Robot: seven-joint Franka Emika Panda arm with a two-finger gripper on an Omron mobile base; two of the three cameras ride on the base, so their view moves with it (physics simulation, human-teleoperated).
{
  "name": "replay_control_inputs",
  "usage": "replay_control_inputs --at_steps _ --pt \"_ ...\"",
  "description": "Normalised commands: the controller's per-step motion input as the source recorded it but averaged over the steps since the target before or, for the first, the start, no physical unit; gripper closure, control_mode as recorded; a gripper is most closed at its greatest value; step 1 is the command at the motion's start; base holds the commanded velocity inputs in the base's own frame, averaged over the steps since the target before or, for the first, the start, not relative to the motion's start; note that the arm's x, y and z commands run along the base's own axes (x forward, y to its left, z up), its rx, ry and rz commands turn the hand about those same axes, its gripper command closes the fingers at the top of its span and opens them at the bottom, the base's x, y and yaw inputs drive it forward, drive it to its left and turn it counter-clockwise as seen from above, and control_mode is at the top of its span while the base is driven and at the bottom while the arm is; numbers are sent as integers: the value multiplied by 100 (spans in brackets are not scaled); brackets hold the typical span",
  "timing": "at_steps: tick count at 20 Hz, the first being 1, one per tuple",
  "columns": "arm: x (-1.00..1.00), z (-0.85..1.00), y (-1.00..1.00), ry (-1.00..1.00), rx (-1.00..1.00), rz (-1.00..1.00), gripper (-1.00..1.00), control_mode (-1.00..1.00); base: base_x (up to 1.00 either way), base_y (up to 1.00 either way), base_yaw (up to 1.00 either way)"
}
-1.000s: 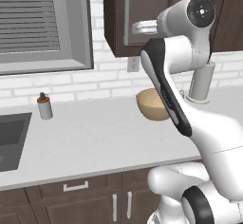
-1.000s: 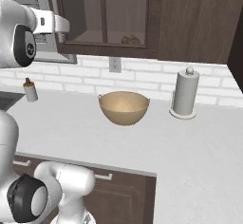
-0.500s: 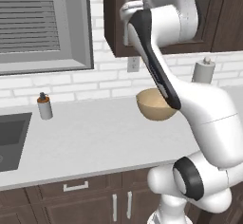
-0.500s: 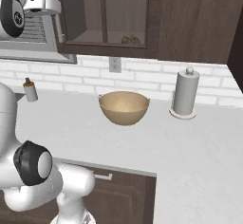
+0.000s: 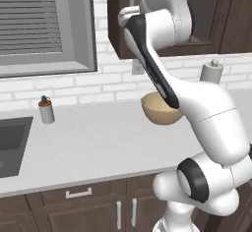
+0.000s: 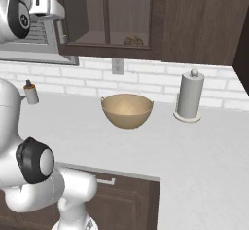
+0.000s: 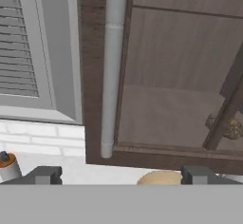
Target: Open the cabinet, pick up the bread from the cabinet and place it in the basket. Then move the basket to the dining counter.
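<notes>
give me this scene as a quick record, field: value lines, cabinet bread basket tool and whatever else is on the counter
cabinet: doors shut, silver handle ahead of the tool
bread: inside the cabinet, seen through the glass
basket: on the white counter, below the cabinet, nothing in it
tool: raised to cabinet height, open, not touching the handle
paper towel holder: upright beside the basket
small bottle: by the sink

The white counter (image 6: 146,151) carries the basket (image 6: 127,110), a paper-towel holder (image 6: 188,96) and a small bottle (image 6: 31,93).
</notes>
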Motion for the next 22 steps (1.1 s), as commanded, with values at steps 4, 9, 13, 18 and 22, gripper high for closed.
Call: replay_control_inputs --at_steps 4,9,13,18,22 --pt "49 -21 5 -8 0 0 -100 -100 0 0 0" --pt "55 -2 0 0 0 0 -100 -100 0 0 0" --pt "40 0 2 0 0 0 -100 -100 0 0 0" --pt "26 0 15 0 0 0 -100 -100 0 0 0" --pt "29 -4 16 0 0 0 -100 -100 0 0 0"
